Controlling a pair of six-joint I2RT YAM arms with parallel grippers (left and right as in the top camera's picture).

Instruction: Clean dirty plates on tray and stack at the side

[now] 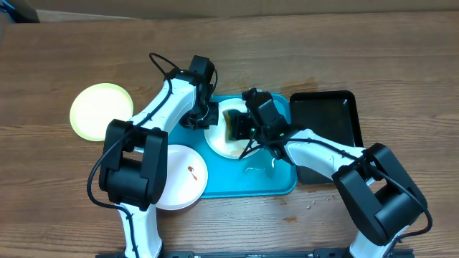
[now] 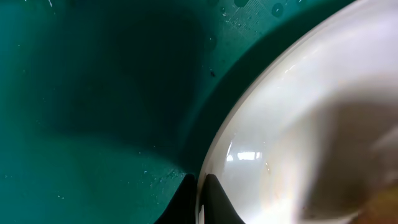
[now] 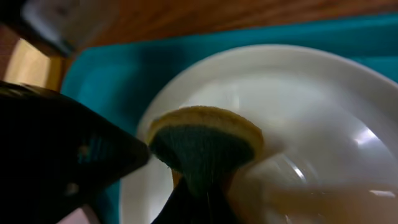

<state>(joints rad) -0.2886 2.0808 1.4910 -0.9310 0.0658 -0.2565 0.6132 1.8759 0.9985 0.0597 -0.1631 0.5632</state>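
The brown wood-grain table (image 1: 57, 57) fills the view. At centre, the left gripper (image 1: 204, 120) is nipped almost closed on the left rim of a round white plate (image 1: 219, 147). The right gripper (image 1: 242, 127) pinches a yellow-and-green sponge (image 3: 205, 140) against that plate. The plate sits in the large turquoise plastic tray (image 1: 265, 185), with a small black tray (image 1: 326, 115) just to the right. A lime-green-rimmed plate (image 1: 100, 111) lies on the table at upper left, and a red-smeared white plate (image 1: 179, 179) at lower left by the tray's edge.

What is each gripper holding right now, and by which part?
Left gripper pinches the white plate by its rim. Right gripper clamps the sponge by one end.
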